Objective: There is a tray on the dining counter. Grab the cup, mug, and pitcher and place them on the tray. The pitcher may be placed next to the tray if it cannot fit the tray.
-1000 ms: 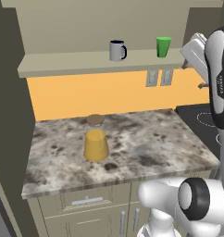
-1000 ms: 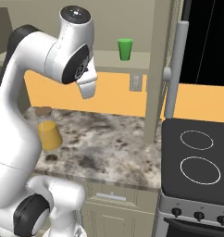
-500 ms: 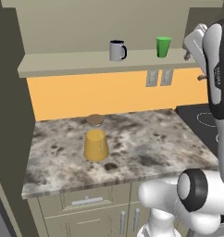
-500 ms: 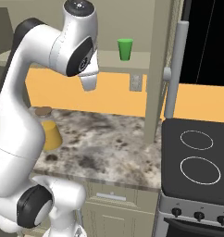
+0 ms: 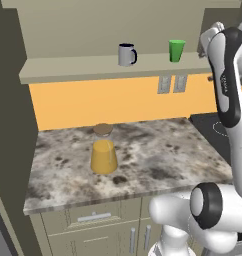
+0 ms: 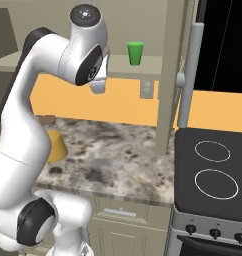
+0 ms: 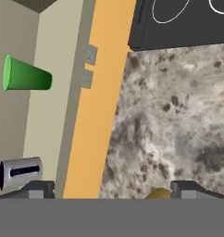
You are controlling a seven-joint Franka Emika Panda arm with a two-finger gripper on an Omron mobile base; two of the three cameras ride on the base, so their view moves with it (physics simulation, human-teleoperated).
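Up on the shelf (image 5: 83, 67), mug (image 5: 126, 54) at nine o'clock of cup (image 5: 176, 50); gripper (image 7: 111, 189) spread wide, holding nothing.

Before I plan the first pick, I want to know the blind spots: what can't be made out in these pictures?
- Pitcher: in the right base view the arm covers its left part; in the hand view the bottom edge cuts it to a sliver.
- Mug: in the hand view, its handle side partly sits behind a fingertip.
- Cup: whether it holds anything; its inside isn't visible.
- Stove: cut off behind the arm in the left base view.
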